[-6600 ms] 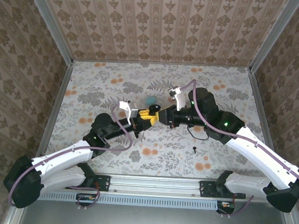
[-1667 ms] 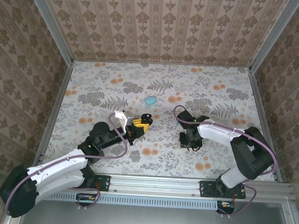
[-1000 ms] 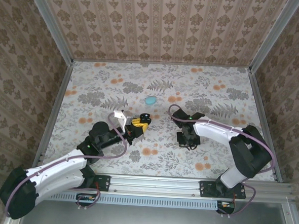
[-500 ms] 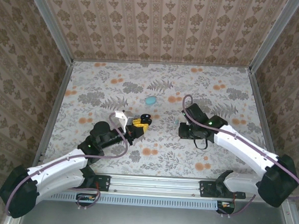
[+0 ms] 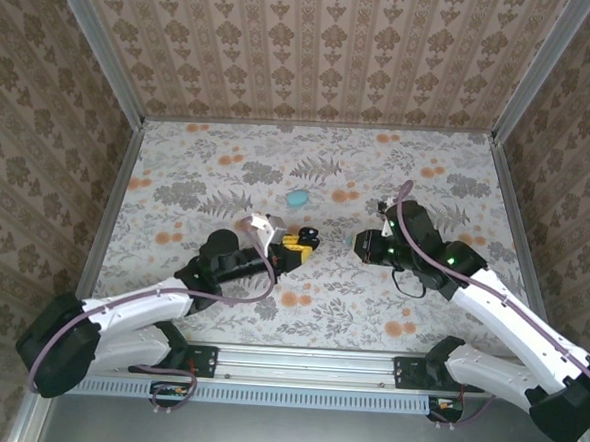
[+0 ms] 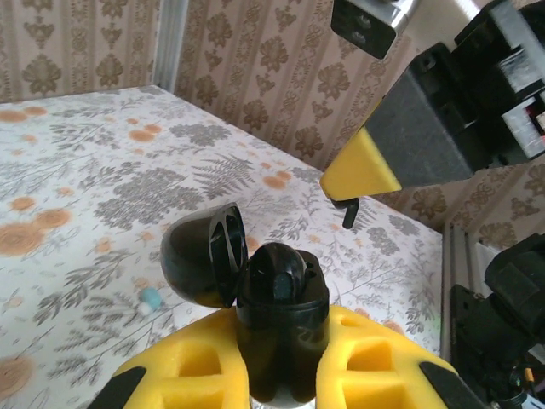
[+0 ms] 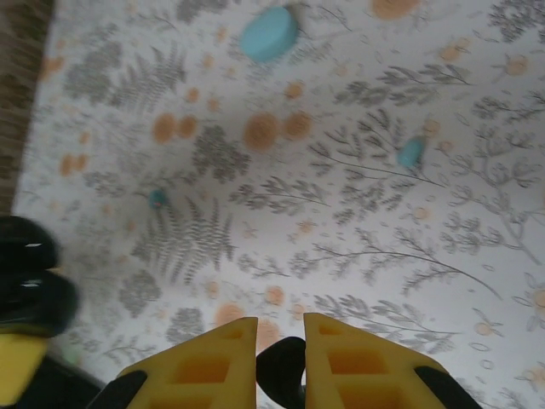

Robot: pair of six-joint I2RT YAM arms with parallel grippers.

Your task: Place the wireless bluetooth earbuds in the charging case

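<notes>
The left end effector (image 6: 277,366) is clamping its yellow foam fingers (image 6: 179,362) on the small black plastic charging case (image 6: 277,285), whose round lid (image 6: 204,256) is standing open beside the body. The right end effector (image 7: 279,334) is pinching a tiny black stemmed earbud (image 7: 281,368) between its closed yellow pads and is hovering just to the right of the case, apart from it. On the floral table (image 5: 229,157), a small turquoise earbud (image 7: 410,153) is lying beyond the right end effector. A second tiny turquoise piece (image 7: 157,198) is lying nearer the case, and a turquoise oval object (image 7: 268,34) is sitting farther off.
</notes>
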